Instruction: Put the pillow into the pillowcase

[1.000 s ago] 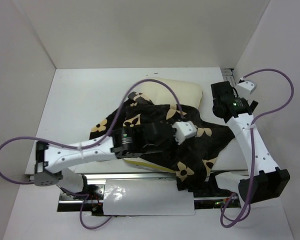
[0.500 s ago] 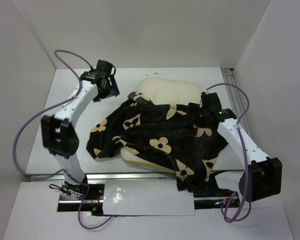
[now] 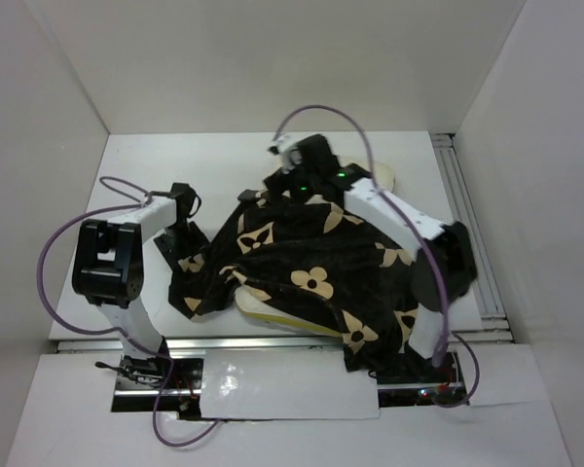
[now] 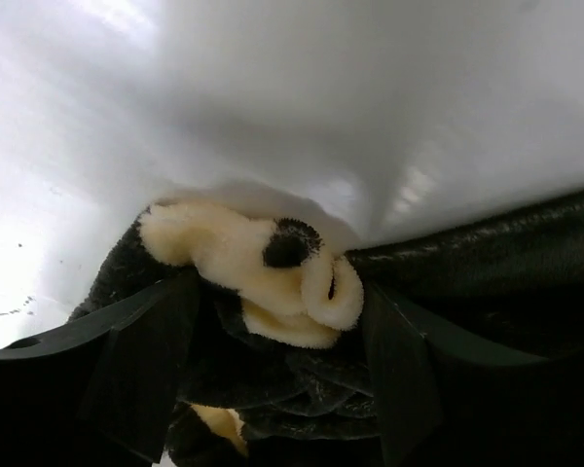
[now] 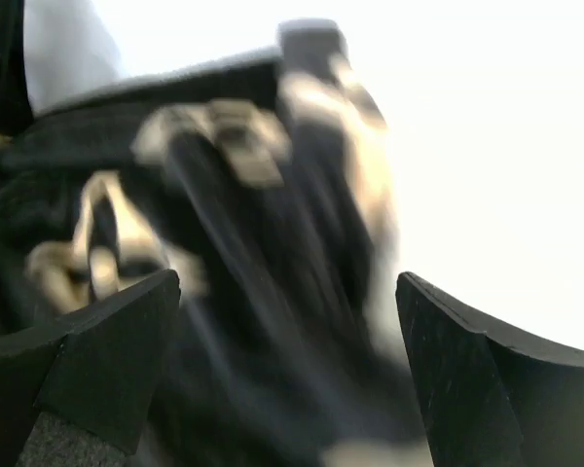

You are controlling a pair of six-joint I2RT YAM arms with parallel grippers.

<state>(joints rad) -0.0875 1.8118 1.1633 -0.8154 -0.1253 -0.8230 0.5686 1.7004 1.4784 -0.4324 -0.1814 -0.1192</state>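
Now that the left claw (image 4: 270,389) has dropped, it straddles the pillowcase (image 3: 311,258).

The left arm (image 3: 141,216) is folded in close, elbow high. The left gripper (image 4: 277,297) tips downward, jaws spread wide. The right arm (image 3: 394,209) stretches far and leftward, and the right gripper (image 5: 287,287) is angled down too, jaws fully apart.

I take the pillowcase (image 3: 311,277) as reference. Beyond its far-left corner the table (image 3: 175,161) is bare, and I can pass there. The right arm (image 3: 399,212) crosses its far-right part, with a cable (image 3: 313,108) looped above. The left arm (image 3: 141,216) blocks its left edge. To its right, a narrow strip runs to the rail (image 3: 464,195).
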